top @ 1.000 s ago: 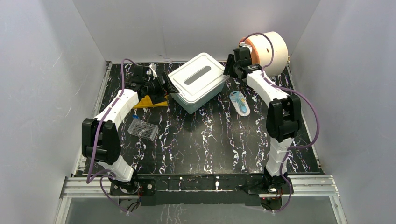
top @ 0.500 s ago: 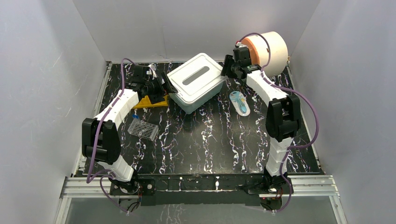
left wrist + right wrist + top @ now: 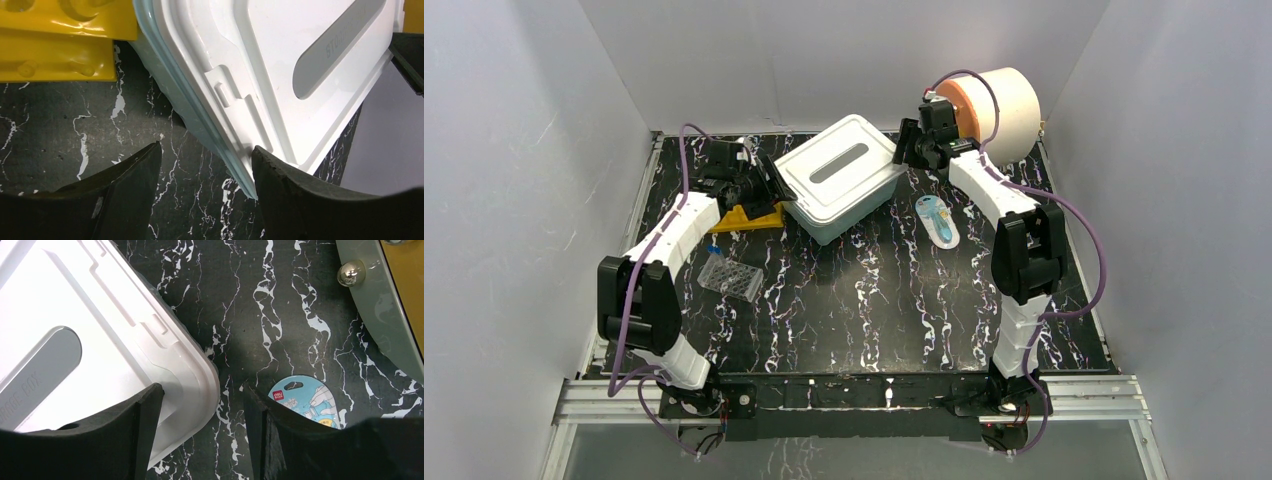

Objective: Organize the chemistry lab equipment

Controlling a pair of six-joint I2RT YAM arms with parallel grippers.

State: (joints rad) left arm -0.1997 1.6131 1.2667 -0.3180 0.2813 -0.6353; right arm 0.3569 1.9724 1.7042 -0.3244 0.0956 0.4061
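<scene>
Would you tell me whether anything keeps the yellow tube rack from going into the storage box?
Yes: the white lid sits closed on the storage box; the yellow tube rack lies outside, beside it.

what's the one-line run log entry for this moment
phase: both arms at white lidded plastic storage box | left end effector: open, at box's left corner | right end effector: open, at right corner | lid: on
</scene>
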